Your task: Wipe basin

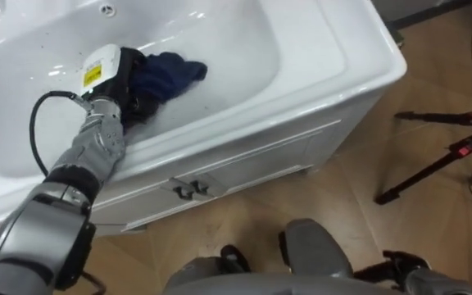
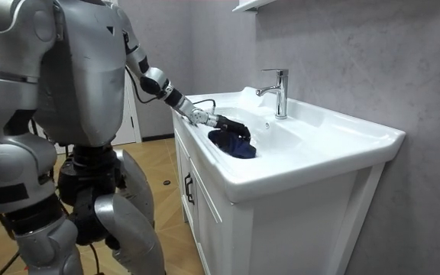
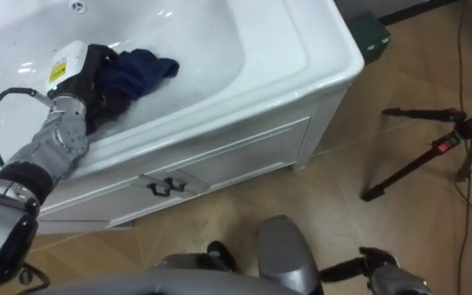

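Here, white basin (image 1: 318, 49) holding dark blue cloth (image 1: 174, 72), left hand (image 1: 120, 82) clamped on it.

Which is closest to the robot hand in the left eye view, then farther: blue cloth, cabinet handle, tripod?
1. Dark blue crumpled cloth, touching the left robot hand.
2. Black metal cabinet handle, below it.
3. Black tripod, far right on the floor.

Basin (image 1: 334, 49) white; cloth (image 1: 174, 72) dk blue; left robot hand (image 1: 115, 75) black w/ white-yellow label (image 1: 93, 75); cabinet (image 1: 252, 160) white, dark handles (image 1: 191, 190); floor (image 1: 342, 213) tan wood grain.
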Robot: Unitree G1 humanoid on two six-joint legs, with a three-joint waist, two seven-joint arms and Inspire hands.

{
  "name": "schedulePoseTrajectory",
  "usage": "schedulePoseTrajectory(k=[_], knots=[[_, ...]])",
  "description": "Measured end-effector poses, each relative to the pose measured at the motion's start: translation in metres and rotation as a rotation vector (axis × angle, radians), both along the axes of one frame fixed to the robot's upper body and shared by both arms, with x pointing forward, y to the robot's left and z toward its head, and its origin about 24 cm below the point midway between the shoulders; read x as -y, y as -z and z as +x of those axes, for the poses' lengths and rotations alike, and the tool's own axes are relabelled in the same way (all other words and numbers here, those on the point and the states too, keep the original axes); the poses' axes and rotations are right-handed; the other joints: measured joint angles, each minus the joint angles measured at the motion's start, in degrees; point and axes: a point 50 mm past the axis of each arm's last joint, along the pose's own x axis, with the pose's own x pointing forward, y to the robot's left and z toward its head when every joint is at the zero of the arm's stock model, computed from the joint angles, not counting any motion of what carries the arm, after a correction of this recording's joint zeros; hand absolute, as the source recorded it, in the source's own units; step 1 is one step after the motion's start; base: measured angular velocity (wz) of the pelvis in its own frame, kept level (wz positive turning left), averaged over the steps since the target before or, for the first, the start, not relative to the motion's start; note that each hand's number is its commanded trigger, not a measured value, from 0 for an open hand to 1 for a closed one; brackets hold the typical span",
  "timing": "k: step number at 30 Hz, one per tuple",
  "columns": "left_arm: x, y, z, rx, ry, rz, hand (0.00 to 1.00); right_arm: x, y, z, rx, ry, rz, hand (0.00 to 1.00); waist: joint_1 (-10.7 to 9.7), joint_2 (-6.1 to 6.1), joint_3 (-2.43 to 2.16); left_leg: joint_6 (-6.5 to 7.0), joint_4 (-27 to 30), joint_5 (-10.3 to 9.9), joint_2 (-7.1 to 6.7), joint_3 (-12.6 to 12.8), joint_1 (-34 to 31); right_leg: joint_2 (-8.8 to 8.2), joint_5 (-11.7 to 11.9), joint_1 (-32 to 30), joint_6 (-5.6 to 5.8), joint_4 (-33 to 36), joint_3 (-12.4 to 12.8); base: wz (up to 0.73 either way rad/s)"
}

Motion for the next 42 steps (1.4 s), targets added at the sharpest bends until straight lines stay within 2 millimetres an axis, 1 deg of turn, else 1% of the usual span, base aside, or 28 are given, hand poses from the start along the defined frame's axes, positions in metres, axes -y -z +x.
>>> schedulePoseTrajectory(k=[1,3,6,7,9,11,13,14,15,17,18,20,21,23,24,26,28,30,32,37,40,42], knots=[[-0.001,0.001,-0.001,-0.011,-0.006,0.016,1.0,0.001,0.0,0.0,-0.002,0.006,-0.006,0.0,0.53,0.1,-0.17,-0.03,-0.53,0.27,-0.02,-0.16,0.37,0.06,0.24,0.41,0.0,-0.6,-0.12,0.0],[-0.004,0.004,-0.004,-0.03,-0.03,0.036,1.0,0.002,0.0,-0.001,-0.012,0.011,-0.012,0.0,0.52,0.2,-0.25,-0.1,-1.11,0.65,-0.17,-0.48,1.16,0.03,0.57,1.34,-0.09,-1.28,-0.41,0.05],[-0.005,0.01,-0.011,-0.05,-0.034,0.057,1.0,0.002,0.0,0.0,-0.014,0.016,-0.016,0.0,0.59,0.51,-0.51,-0.46,-2.57,0.99,-0.2,-0.78,2.87,0.28,0.85,3.17,-0.25,-2.91,-0.76,0.01],[-0.006,0.014,-0.016,-0.055,-0.029,0.077,1.0,0.002,0.0,0.0,-0.012,0.025,-0.017,0.0,0.63,0.82,-0.74,-0.64,-3.32,1.12,-0.22,-0.87,3.66,0.44,0.94,3.93,-0.33,-3.69,-0.77,-0.06],[-0.007,0.019,-0.023,-0.066,-0.02,0.117,1.0,0.003,0.0,-0.004,-0.019,0.03,-0.021,0.0,0.6,1.13,-0.97,-0.85,-3.94,1.24,-0.23,-1.36,4.77,0.7,0.98,5.37,-0.41,-4.75,-0.82,-0.03],[-0.007,0.026,-0.032,-0.084,-0.014,0.188,1.0,0.005,0.0,-0.01,-0.043,0.037,-0.026,0.0,0.56,1.33,-1.34,-1.2,-5.16,1.46,-0.28,-1.77,6.47,0.97,0.99,7.49,-0.5,-6.29,-1.07,0.04],[-0.01,0.029,-0.037,-0.092,-0.016,0.246,1.0,0.006,0.0,-0.014,-0.06,0.044,-0.029,0.0,0.63,1.47,-1.48,-1.35,-5.61,1.55,-0.3,-2.56,7.25,1.16,1.04,8.61,-0.61,-7.22,-1.26,0.04],[-0.013,0.03,-0.041,-0.103,-0.025,0.28,1.0,0.007,0.0,-0.016,-0.07,0.057,-0.032,0.0,0.62,1.62,-1.63,-1.44,-5.79,1.6,-0.28,-2.92,7.67,1.24,1.14,9.42,-0.75,-8.02,-1.61,0.03],[-0.015,0.031,-0.043,-0.107,-0.034,0.29,1.0,0.007,0.0,-0.017,-0.076,0.062,-0.033,0.0,0.62,1.65,-1.64,-1.45,-5.8,1.6,-0.24,-3.09,7.88,1.31,1.19,9.89,-0.82,-8.46,-1.69,0.05],[-0.022,0.033,-0.049,-0.121,-0.069,0.329,1.0,0.009,0.0,-0.021,-0.088,0.097,-0.035,0.0,0.69,1.78,-1.75,-1.51,-5.85,1.64,-0.2,-4.39,8.41,1.35,1.31,11.28,-1.0,-9.79,-2.44,0.1],[-0.023,0.033,-0.05,-0.123,-0.074,0.339,1.0,0.009,0.0,-0.022,-0.09,0.101,-0.034,0.0,0.72,1.78,-1.75,-1.52,-5.85,1.64,-0.2,-4.51,8.51,1.37,1.32,11.56,-1.01,-9.97,-2.6,0.11],[-0.029,0.033,-0.053,-0.132,-0.076,0.396,1.0,0.011,0.0,-0.023,-0.087,0.135,-0.032,0.0,2.04,1.88,-1.82,-1.53,-5.95,1.65,-0.17,-4.89,8.98,1.32,1.36,12.18,-1.09,-10.58,-2.63,0.0],[-0.03,0.033,-0.055,-0.137,-0.072,0.416,1.0,0.011,0.0,-0.024,-0.087,0.145,-0.032,0.0,2.18,1.91,-1.84,-1.53,-6.1,1.65,-0.19,-4.99,9.19,1.33,1.36,12.44,-1.09,-10.73,-2.74,0.0],[-0.034,0.035,-0.059,-0.157,-0.05,0.483,1.0,0.014,-0.001,-0.024,-0.084,0.168,-0.035,0.0,3.07,2.47,-2.24,-1.54,-6.28,1.64,-0.16,-5.22,9.75,1.61,1.39,13.35,-1.16,-11.6,-2.85,-0.02],[-0.034,0.036,-0.061,-0.162,-0.049,0.491,1.0,0.015,-0.002,-0.023,-0.082,0.167,-0.037,0.0,3.47,2.65,-2.29,-1.54,-6.34,1.64,-0.17,-5.28,9.9,1.61,1.4,13.48,-1.16,-11.59,-2.88,-0.08],[-0.036,0.039,-0.067,-0.181,-0.052,0.501,1.0,0.017,-0.002,-0.023,-0.078,0.173,-0.031,0.0,3.47,3.3,-2.31,-1.57,-6.93,1.62,-0.21,-6.18,10.83,1.47,1.43,15.05,-1.21,-11.72,-4.12,0.04],[-0.037,0.04,-0.07,-0.193,-0.056,0.502,1.0,0.017,-0.002,-0.022,-0.073,0.178,-0.028,0.0,3.52,3.55,-2.25,-1.61,-7.18,1.65,-0.14,-6.53,11.41,1.25,1.43,15.43,-1.21,-11.76,-4.58,0.06],[-0.037,0.041,-0.072,-0.201,-0.06,0.506,1.0,0.018,-0.003,-0.019,-0.05,0.196,-0.024,0.0,3.43,3.89,-2.22,-1.66,-7.17,1.68,-0.03,-6.65,11.49,1.25,1.49,16.16,-1.32,-12.52,-5.67,0.02],[-0.037,0.042,-0.072,-0.205,-0.061,0.506,1.0,0.019,-0.004,-0.018,-0.028,0.211,-0.024,0.0,3.35,4.18,-2.07,-1.97,-7.34,1.87,-0.02,-7.46,11.47,1.27,1.57,16.17,-1.47,-12.61,-6.06,0.05],[-0.036,0.041,-0.07,-0.211,-0.064,0.5,1.0,0.024,-0.005,-0.024,-0.031,0.21,-0.038,0.0,3.17,4.21,-1.93,-2.21,-7.77,2.02,-0.05,-7.55,11.54,1.22,1.59,15.82,-1.54,-12.71,-6.53,0.03],[-0.036,0.04,-0.068,-0.209,-0.077,0.497,1.0,0.023,-0.005,-0.023,-0.028,0.216,-0.034,0.0,3.23,4.14,-1.88,-2.21,-7.77,2.02,-0.09,-7.46,11.09,1.16,1.49,15.06,-1.67,-13.08,-6.08,-0.08],[-0.036,0.037,-0.065,-0.203,-0.085,0.506,1.0,0.02,-0.004,-0.021,-0.032,0.209,-0.027,0.0,3.25,3.94,-1.74,-2.21,-7.61,2.02,-0.12,-7.43,10.51,1.12,1.47,13.97,-1.64,-12.21,-5.62,-0.1]])
